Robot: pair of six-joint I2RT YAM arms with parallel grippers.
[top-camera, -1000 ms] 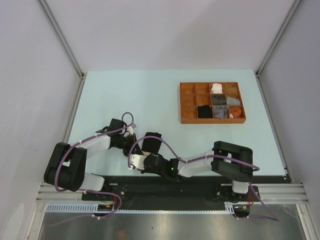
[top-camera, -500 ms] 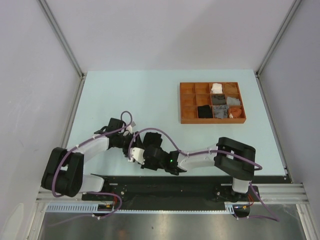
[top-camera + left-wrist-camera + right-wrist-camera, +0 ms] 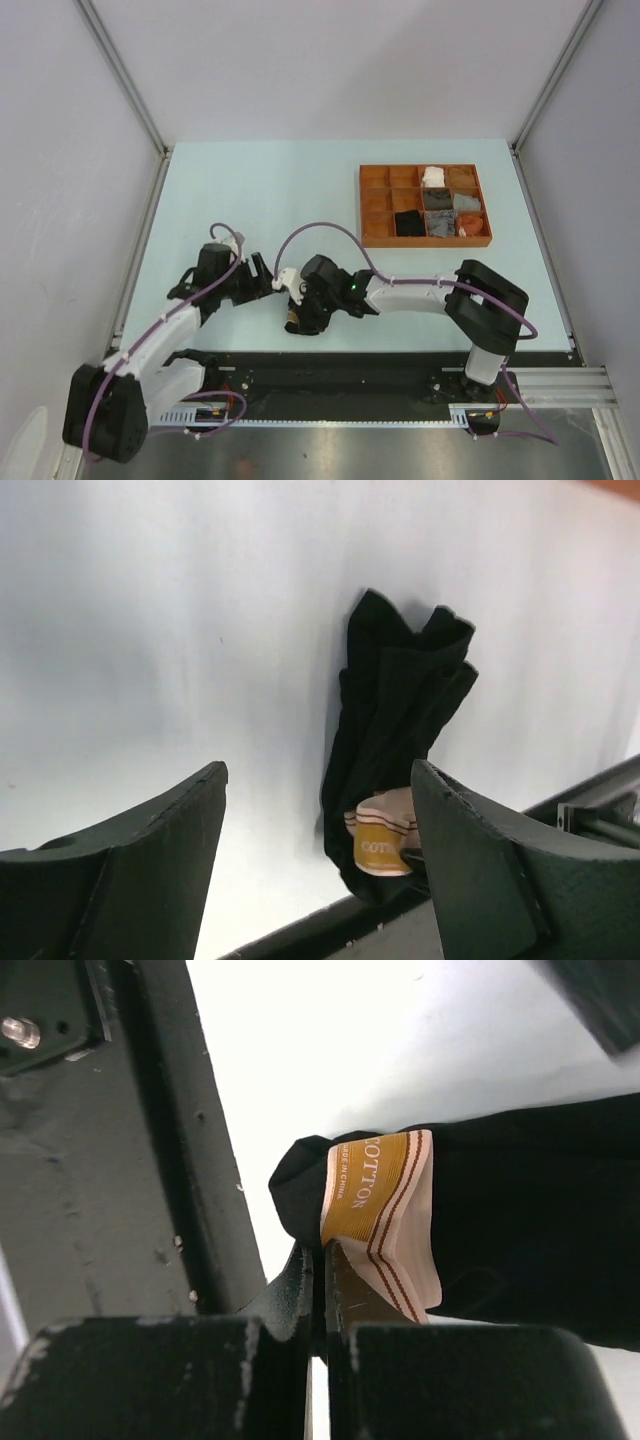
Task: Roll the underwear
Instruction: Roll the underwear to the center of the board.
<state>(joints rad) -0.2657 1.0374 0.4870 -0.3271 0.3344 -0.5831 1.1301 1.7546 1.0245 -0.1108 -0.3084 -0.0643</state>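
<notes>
A black brief (image 3: pixel 398 705) with a beige and gold waistband (image 3: pixel 375 1210) lies bunched on the pale table by the near edge (image 3: pixel 300 323). My right gripper (image 3: pixel 318 1252) is shut on the brief's waistband end; from above it sits over the cloth (image 3: pixel 302 312). My left gripper (image 3: pixel 318 772) stands open just left of the brief (image 3: pixel 262 280), its fingers (image 3: pixel 150 860) clear of the cloth and nothing between them. The rest of the underwear is visible in the left wrist view.
A brown compartmented tray (image 3: pixel 363 208) stands at the back right, with several rolled cloth items in its right-hand cells. The black base rail (image 3: pixel 170 1160) runs along the table's near edge, right beside the brief.
My left gripper has opened, let go of the brief and drawn back to the left. My right gripper has shut on the waistband, and the brief now lies nearer the front edge.
</notes>
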